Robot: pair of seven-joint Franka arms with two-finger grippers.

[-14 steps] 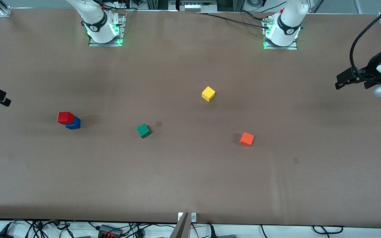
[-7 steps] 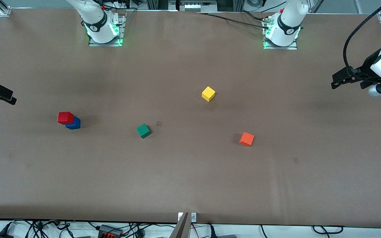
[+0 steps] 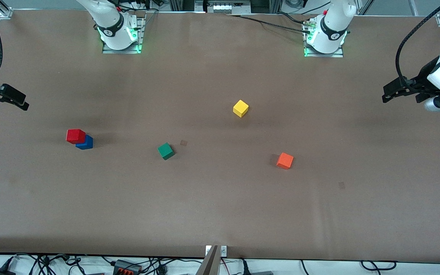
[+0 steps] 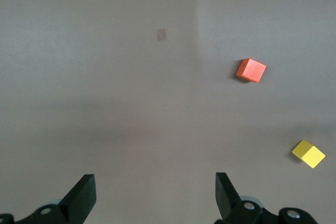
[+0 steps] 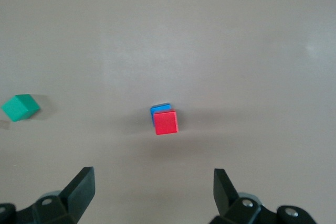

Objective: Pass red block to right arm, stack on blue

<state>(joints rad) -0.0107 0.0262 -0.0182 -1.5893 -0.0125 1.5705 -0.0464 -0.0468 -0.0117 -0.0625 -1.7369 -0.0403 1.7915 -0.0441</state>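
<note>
The red block (image 3: 75, 135) rests on top of the blue (image 3: 86, 143) cube toward the right arm's end of the table; in the right wrist view the red block (image 5: 166, 122) covers most of the blue (image 5: 160, 108) one. My right gripper (image 3: 22, 104) hangs open and empty over the table's edge at that end, apart from the stack, and its own view shows the right gripper (image 5: 154, 182) with nothing between the fingers. My left gripper (image 3: 387, 95) hovers open and empty over the table's other end; in its own view the left gripper (image 4: 156, 187) is over bare table.
A green cube (image 3: 165, 151) lies near the table's middle, a yellow cube (image 3: 240, 108) lies farther from the front camera, and an orange cube (image 3: 285, 160) sits toward the left arm's end. The brown table (image 3: 220, 214) carries two small dark marks.
My right gripper has drifted in from the table's edge toward its middle. My left gripper shifted slightly inward, then held still. No cube has moved.
</note>
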